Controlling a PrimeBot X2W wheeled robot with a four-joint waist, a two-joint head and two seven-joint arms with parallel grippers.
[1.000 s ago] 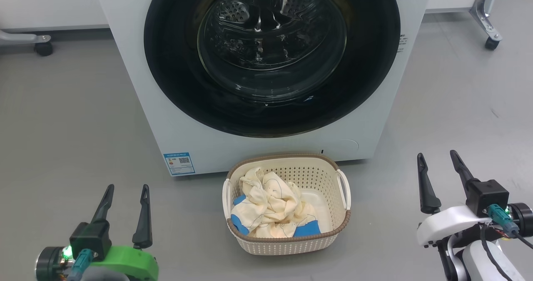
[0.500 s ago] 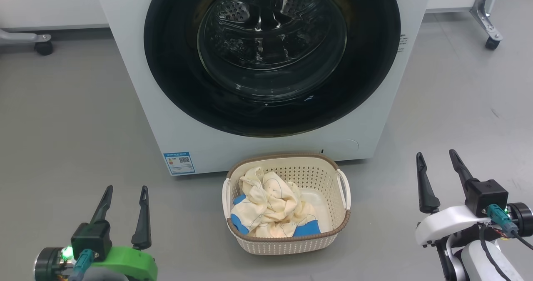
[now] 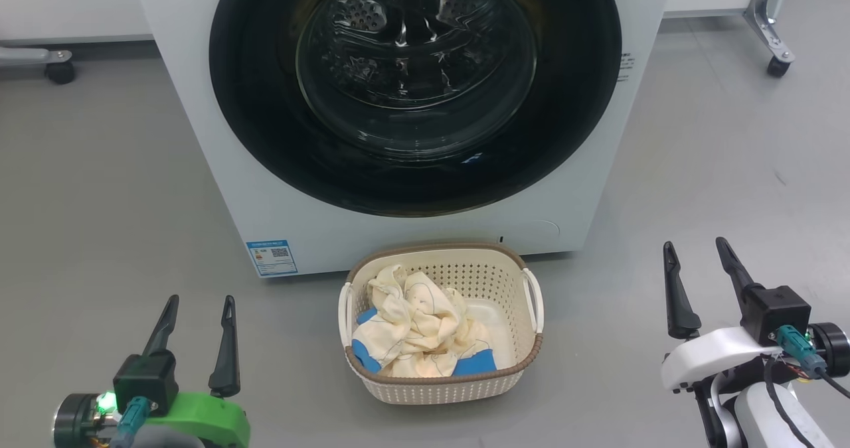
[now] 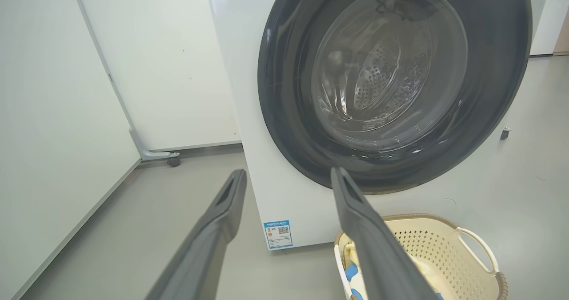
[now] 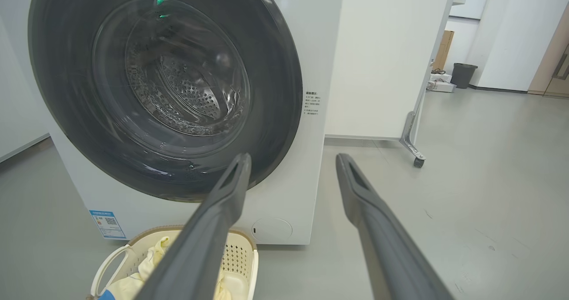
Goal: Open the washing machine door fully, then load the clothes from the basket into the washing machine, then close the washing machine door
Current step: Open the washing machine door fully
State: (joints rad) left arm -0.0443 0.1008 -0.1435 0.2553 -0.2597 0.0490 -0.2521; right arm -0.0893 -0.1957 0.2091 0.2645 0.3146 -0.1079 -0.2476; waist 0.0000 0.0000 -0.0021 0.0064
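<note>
The white washing machine stands ahead with its round black-rimmed glass door flat against the front. On the floor right before it sits the cream basket, holding crumpled cream-yellow clothes with blue patches. My left gripper hangs open at the lower left, well left of the basket. At the lower right my right gripper is open too, nothing between its fingers.
Grey floor spreads on both sides of the machine. A wheeled metal leg stands at the back right, another castor at the back left. White panels stand behind. A blue label sits low on the machine.
The whole head picture has shifted slightly left and up, so the camera moved. Both grippers stay open and have moved with it.
</note>
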